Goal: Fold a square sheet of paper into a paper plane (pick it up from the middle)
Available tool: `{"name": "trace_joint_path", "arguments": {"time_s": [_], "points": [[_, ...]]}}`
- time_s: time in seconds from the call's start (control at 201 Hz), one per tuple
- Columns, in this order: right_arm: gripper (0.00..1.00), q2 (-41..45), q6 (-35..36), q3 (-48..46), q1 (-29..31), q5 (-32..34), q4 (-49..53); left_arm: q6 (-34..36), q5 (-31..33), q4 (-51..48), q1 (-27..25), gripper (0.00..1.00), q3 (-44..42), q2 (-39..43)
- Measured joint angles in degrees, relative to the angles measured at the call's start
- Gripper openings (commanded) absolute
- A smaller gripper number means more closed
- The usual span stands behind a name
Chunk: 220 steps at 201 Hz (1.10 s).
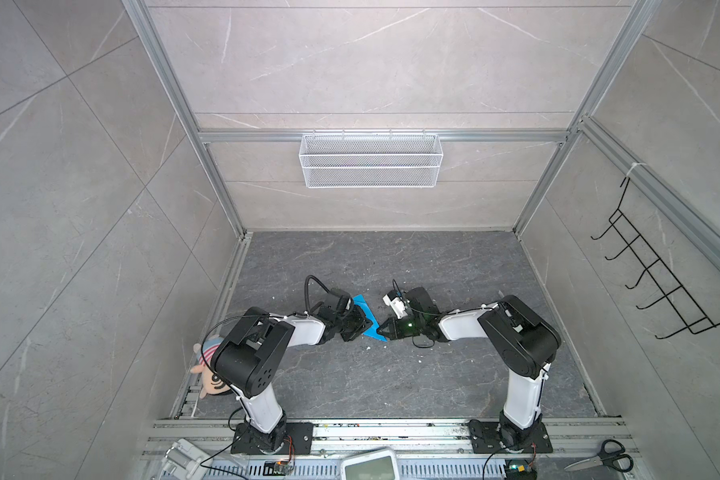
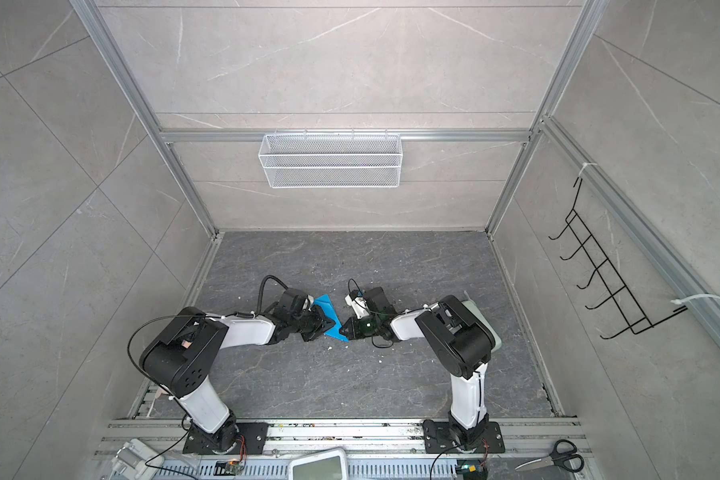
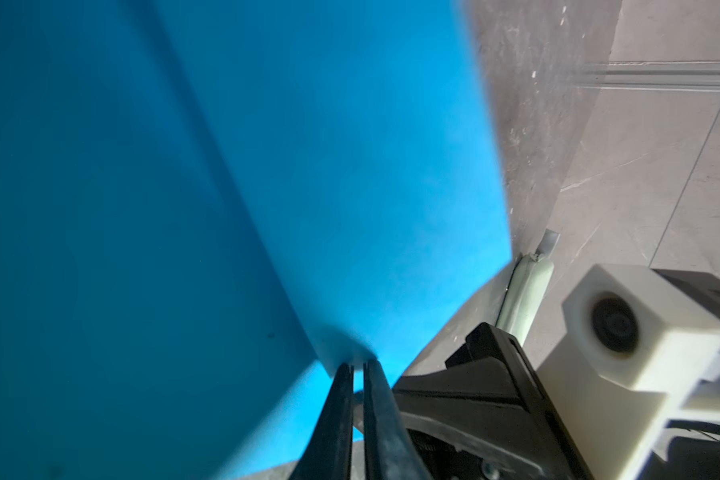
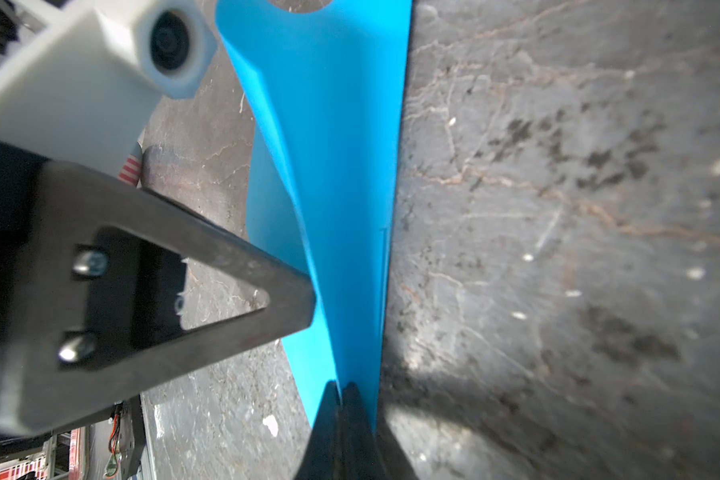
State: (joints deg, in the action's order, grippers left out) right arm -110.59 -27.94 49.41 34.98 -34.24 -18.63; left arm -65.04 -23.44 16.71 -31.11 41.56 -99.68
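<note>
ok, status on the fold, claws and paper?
Left claw shut on blue paper. Right claw shut on it too. Paper partly folded, pinched between both. Nothing seen blocking.

Both arms rise from their bases, bend sharply at the elbow and reach inward, meeting at the folded blue paper [image 1: 368,319]. The left arm [image 1: 250,353] comes in from the paper's left side with its white forearm low. The left gripper [image 1: 360,328] pinches the paper's edge, its fingers [image 3: 339,399] almost together in the left wrist view. The right arm [image 1: 520,336] mirrors this from the paper's right side. The right gripper [image 1: 381,331] is clamped tight on the paper, fingertips [image 4: 354,407] pressed together
</note>
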Motion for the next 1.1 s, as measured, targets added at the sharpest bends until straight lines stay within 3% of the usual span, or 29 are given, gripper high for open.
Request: {"name": "trace_joint_path", "arguments": {"time_s": [0.732,1.095], "points": [[0.05,-1.51,-0.85,2.89,-0.79,-2.75,3.89,1.77,-1.38,4.20,1.27,0.12,0.42,-0.96],[0.07,-1.62,-0.83,3.61,-0.83,-2.86,5.35,3.41,-0.96,1.46,1.62,0.10,2.01,-1.95]]}}
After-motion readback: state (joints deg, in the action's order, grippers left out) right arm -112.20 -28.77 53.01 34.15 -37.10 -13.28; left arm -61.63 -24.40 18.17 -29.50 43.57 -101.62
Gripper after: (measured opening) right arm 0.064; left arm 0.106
